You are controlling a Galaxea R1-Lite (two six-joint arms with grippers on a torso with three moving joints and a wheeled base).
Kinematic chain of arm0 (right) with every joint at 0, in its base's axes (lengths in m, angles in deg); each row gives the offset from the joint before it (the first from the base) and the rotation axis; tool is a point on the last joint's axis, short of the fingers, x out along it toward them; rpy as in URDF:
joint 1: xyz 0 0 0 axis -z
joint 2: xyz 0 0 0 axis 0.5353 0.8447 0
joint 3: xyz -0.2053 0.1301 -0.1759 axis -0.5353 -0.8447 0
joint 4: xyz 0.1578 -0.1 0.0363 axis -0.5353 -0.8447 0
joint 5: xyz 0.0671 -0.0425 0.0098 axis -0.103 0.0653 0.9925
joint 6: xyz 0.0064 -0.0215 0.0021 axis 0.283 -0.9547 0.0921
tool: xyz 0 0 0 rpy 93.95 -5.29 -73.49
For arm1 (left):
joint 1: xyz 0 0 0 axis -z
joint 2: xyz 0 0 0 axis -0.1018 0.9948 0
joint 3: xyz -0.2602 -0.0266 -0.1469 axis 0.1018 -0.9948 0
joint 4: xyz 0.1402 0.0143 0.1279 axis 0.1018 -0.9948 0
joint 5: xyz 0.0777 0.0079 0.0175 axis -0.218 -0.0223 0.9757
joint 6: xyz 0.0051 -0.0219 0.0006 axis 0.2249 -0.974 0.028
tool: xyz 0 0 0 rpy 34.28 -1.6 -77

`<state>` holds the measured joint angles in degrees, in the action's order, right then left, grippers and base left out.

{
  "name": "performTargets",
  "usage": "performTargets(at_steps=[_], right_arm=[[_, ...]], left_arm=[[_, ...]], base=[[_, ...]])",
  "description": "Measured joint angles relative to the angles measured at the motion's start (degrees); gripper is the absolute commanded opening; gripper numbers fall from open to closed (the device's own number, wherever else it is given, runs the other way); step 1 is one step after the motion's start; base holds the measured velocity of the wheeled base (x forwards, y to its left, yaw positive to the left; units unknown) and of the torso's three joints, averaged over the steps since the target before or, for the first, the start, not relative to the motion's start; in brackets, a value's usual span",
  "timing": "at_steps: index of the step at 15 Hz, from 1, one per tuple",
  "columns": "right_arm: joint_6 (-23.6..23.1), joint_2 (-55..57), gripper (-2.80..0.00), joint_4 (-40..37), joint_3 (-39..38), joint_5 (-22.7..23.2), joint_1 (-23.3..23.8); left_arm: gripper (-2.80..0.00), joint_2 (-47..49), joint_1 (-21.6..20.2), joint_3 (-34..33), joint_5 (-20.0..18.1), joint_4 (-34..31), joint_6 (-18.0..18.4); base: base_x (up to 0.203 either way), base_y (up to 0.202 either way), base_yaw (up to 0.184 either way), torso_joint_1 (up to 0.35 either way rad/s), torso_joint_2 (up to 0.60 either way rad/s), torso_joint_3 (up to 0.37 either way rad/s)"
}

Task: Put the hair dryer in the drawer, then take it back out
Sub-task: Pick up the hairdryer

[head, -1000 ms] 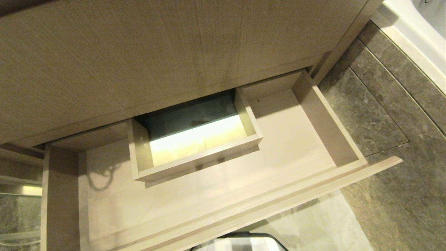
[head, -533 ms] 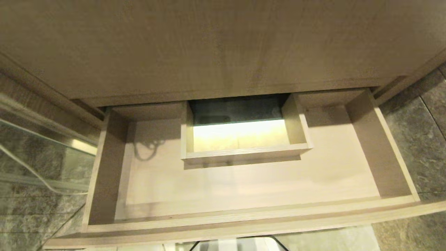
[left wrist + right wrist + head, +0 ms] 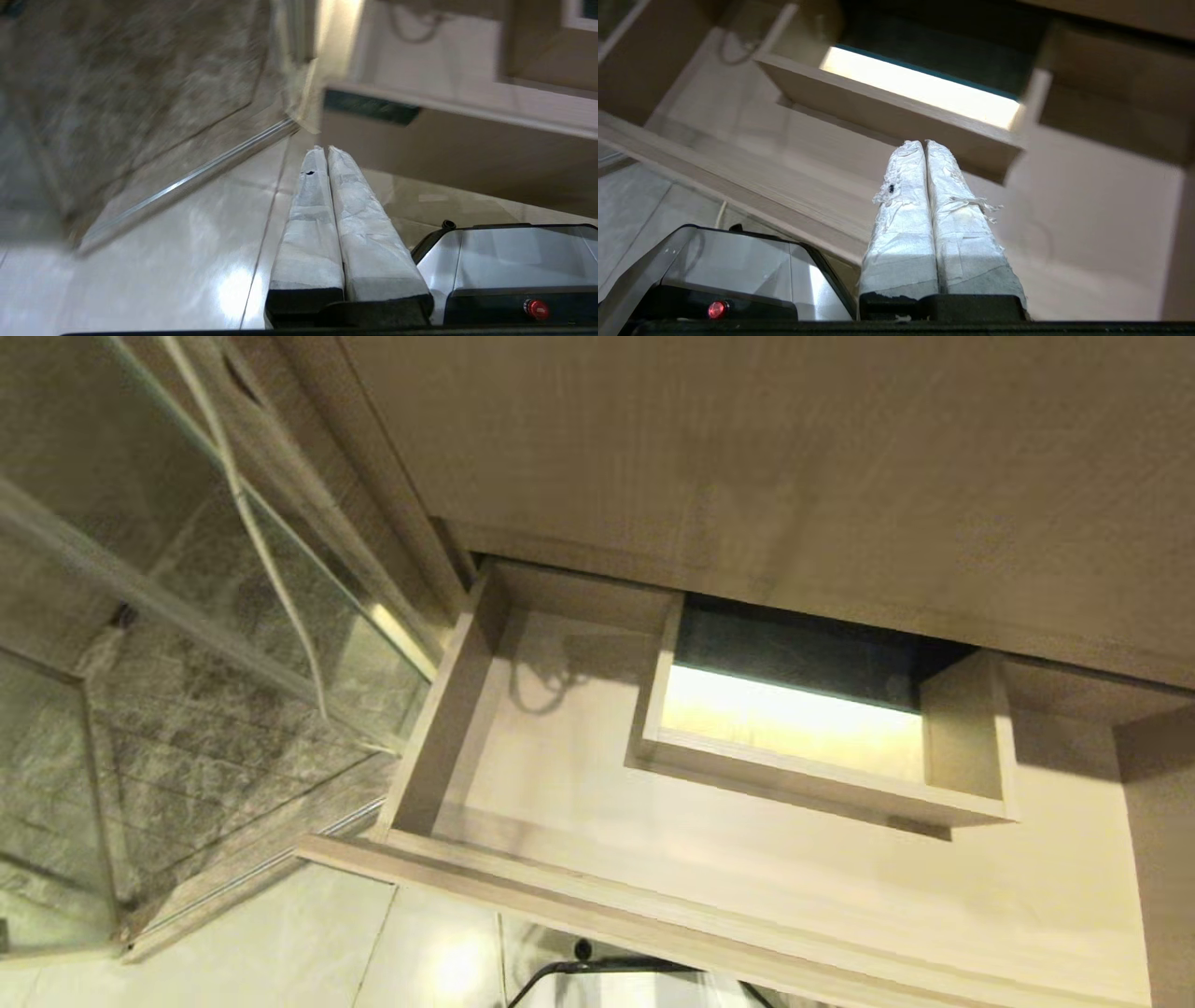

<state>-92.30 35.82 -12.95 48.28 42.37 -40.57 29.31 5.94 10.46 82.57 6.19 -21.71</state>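
The drawer (image 3: 560, 887) stands pulled open under the cabinet, and its pale floor is bare. A boxed cut-out (image 3: 803, 784) sits at its mid-back, lit from below. The hair dryer is out of view in all frames. A curly shadow falls on the drawer's back left corner. My left gripper (image 3: 325, 150) is shut and empty, low over the floor tiles in front of the drawer front (image 3: 444, 144). My right gripper (image 3: 924, 143) is also shut and empty, pointing at the cut-out over the drawer floor (image 3: 1087, 210). Neither gripper shows in the head view.
A tall wood-grain panel (image 3: 747, 457) rises above the drawer. Left of the cabinet stands a glass partition (image 3: 187, 644) with a thin white cord (image 3: 252, 523) hanging before it. My base (image 3: 616, 985) sits just before the drawer front, on pale floor tiles (image 3: 308, 952).
The whole head view has swung: the drawer now sits right of centre and the glass partition has come in at the left. That is camera motion. The drawer stays open and empty.
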Motion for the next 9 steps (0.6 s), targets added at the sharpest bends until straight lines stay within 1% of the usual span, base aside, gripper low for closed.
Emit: performTargets(at_steps=[3, 5, 6, 9], right_arm=[[-0.2, 0.0, -2.80, 0.0, 0.0, 0.0, 0.0], [-0.2, 0.0, -2.80, -0.1, 0.0, 0.0, -0.1], [-0.2, 0.0, -2.80, -0.1, 0.0, 0.0, 0.0], [-0.6, 0.0, -2.80, -0.2, 0.0, 0.0, 0.0]], left_arm=[[-2.80, 0.0, 0.0, 0.0, 0.0, 0.0, 0.0], [-2.80, 0.0, -0.1, 0.0, -0.1, 0.0, 0.0], [-2.80, 0.0, 0.0, 0.0, 0.0, 0.0, 0.0], [-2.80, 0.0, 0.0, 0.0, 0.0, 0.0, 0.0]], base=[[0.003, -0.005, 0.166, 0.002, 0.00, 0.001], [0.000, -0.004, 0.126, 0.001, 0.00, 0.003], [-0.002, -0.007, 0.072, 0.001, 0.00, 0.003], [0.000, 0.000, 0.000, 0.000, 0.00, 0.000]])
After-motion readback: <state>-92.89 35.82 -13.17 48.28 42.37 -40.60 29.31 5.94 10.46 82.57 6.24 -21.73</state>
